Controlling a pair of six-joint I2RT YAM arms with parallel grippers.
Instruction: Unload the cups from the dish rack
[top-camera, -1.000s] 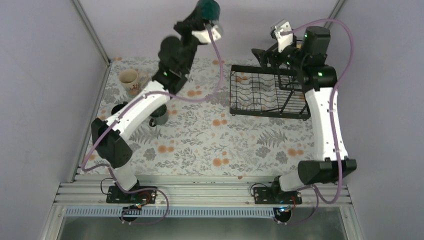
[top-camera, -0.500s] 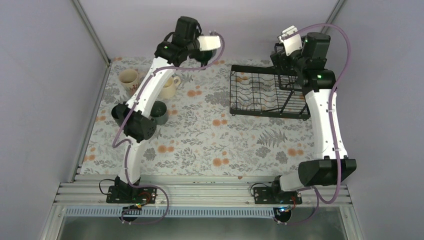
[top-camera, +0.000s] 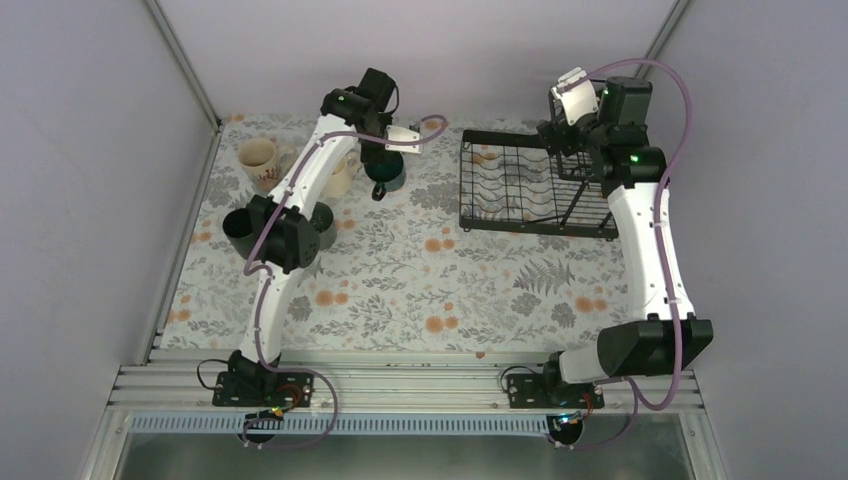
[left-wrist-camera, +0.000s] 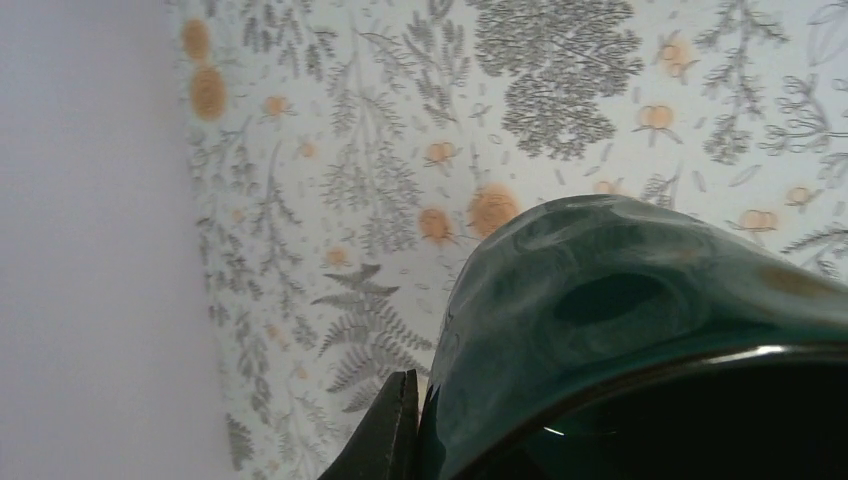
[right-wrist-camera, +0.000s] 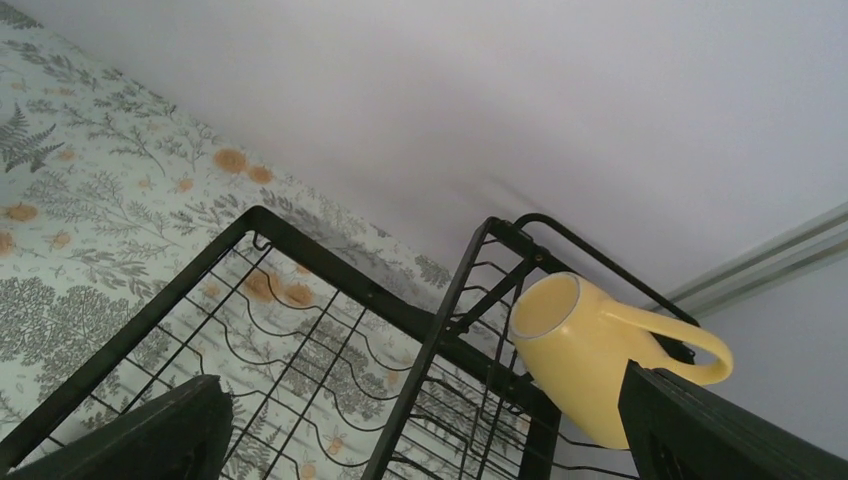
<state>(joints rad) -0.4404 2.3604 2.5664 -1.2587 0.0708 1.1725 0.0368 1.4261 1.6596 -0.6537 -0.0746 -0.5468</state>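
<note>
Where the rack (top-camera: 535, 229) rises, a yellow mug (right-wrist-camera: 575, 350) sits.

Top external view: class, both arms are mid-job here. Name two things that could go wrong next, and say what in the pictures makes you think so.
1. The left claw grips the dark teal mug by its rim, close to a cream mug. Setting it down could knock that neighbour, and an early release might tip it.
2. The right claw stands open near the yellow mug, which lies tilted in the dish rack. Closing might catch wire or nudge the mug.
</note>
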